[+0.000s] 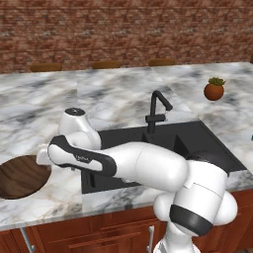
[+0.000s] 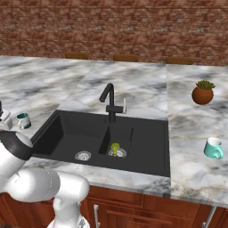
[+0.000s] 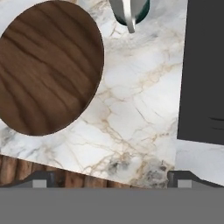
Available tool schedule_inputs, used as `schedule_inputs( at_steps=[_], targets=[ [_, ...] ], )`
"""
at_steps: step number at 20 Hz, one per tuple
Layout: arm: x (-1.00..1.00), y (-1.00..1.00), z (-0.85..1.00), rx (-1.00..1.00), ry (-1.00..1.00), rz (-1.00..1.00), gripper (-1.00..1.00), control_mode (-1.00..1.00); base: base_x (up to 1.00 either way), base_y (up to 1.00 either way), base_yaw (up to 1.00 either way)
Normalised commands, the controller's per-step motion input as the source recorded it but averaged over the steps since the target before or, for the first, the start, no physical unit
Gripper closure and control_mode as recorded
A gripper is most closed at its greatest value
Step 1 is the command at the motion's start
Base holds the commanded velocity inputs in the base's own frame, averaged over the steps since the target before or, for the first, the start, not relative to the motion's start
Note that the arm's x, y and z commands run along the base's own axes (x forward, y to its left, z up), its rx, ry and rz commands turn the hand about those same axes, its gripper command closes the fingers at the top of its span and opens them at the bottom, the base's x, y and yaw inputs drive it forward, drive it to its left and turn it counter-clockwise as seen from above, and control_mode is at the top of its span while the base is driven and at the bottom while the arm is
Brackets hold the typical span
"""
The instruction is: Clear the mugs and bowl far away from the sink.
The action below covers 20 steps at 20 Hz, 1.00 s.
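The bowl (image 1: 19,176) lies on the marble counter (image 1: 44,99) at the far left, well apart from the sink (image 2: 107,140). A mug (image 2: 23,120) stands between them, just left of the sink. The gripper (image 3: 111,177) hovers over bare marble beside the bowl, fingers wide apart, holding nothing. A second mug (image 2: 213,148) and a plant pot (image 2: 203,93) stand right of the sink.

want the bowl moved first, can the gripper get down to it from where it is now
Probably yes. In the hand view the open gripper hangs over bare marble right beside the bowl, with nothing between them. The near mug stands off past the bowl's rim, and the sink lies on the other side.
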Motion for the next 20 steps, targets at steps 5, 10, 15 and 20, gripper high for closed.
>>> schedule_inputs(
  at_steps=[5, 10, 15, 20],
  targets=[
    [0.02, 0.0, -0.19, 0.0, 0.0, -0.01, -1.0, -1.0, 0.0, 0.0, 0.0],
    [0.06, 0.0, -0.17, 0.0, 0.0, -0.03, -1.0, -1.0, 0.0, 0.0, 0.0],
    [0.11, 0.06, -0.11, 0.0, 0.0, -0.03, -1.0, -1.0, 0.0, 0.0, 0.0],
    [0.21, 0.23, -0.03, 0.0, 0.0, -0.05, -1.0, -1.0, 0.0, 0.0, 0.0]
  ],
)
